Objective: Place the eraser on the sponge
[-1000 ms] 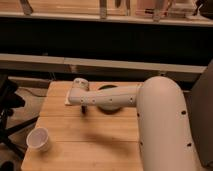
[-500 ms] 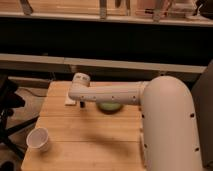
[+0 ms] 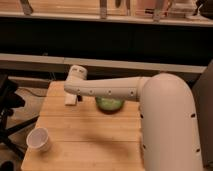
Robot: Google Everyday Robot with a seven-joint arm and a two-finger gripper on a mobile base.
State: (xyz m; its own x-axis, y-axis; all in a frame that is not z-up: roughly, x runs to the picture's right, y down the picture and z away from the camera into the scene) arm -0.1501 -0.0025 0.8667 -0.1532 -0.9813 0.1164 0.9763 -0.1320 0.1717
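Observation:
My white arm reaches from the right across the wooden table [image 3: 90, 145]. Its gripper [image 3: 75, 89] hangs at the arm's far left end, well above the table's back left part. A small white block, the sponge [image 3: 69, 99], lies on the table directly below the gripper. The two do not touch. The bowl [image 3: 110, 104] is a green rounded thing to the right of the sponge, and the forearm covers its upper part.
A white paper cup [image 3: 39, 139] stands near the table's front left corner. A black office chair [image 3: 9, 107] is off the table's left edge. A dark shelf front and a counter run behind the table.
The arm has lifted and swung slightly back, so more of the green bowl shows beneath it. The gripper end has stayed over the white sponge at the back left.

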